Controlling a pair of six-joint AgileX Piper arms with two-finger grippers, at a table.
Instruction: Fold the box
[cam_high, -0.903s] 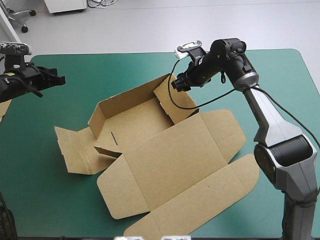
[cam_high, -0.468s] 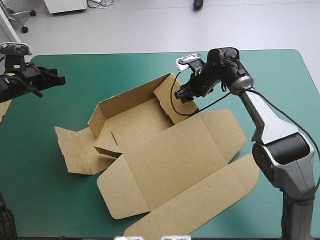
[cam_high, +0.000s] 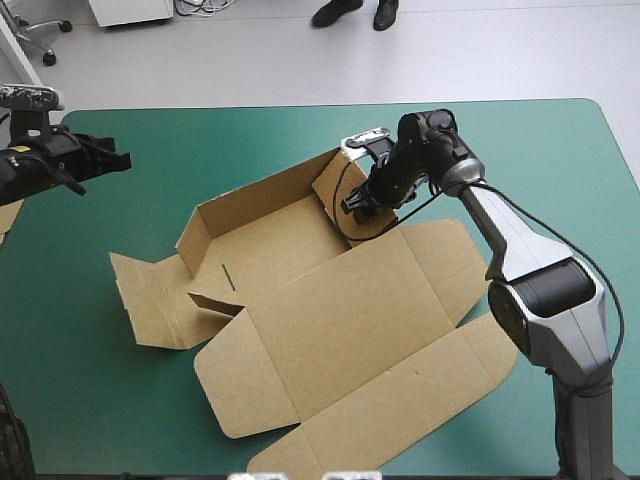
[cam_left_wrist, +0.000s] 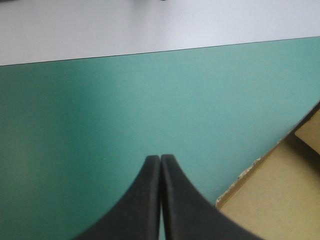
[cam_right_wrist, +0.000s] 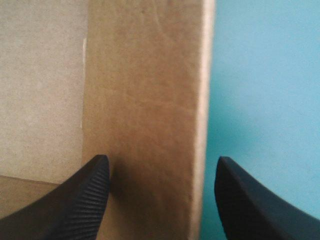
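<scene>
The right gripper (cam_high: 357, 203) is coming down. It is now sitting right at the side flap (cam_high: 332, 185) on the far right corner of the box (cam_high: 300, 300). Just before, it was hanging higher up. Its jaws are standing apart. In the right wrist view the edge of the flap is showing between them, with the inside of the box on one side and the teal-green cover (cam_right_wrist: 265, 100) on the other. The jaws are not squeezing the board yet, as far as I can tell. The box is lying in the middle of the tabletop (cam_high: 560, 150) and is not moving. It is only half made. The far wall (cam_high: 265, 190) is standing up, the big lid (cam_high: 350, 330) is lying flat toward the near side, and the loose flaps (cam_high: 150, 295) on the left are lying low. The left gripper (cam_high: 118, 160) is staying at the far left, well apart from the box, with its jaws pressed together and holding nothing. I think the right arm is getting ready to grab or push this flap, so it can stand up as the right wall. A lot of folding is still waiting after that.
</scene>
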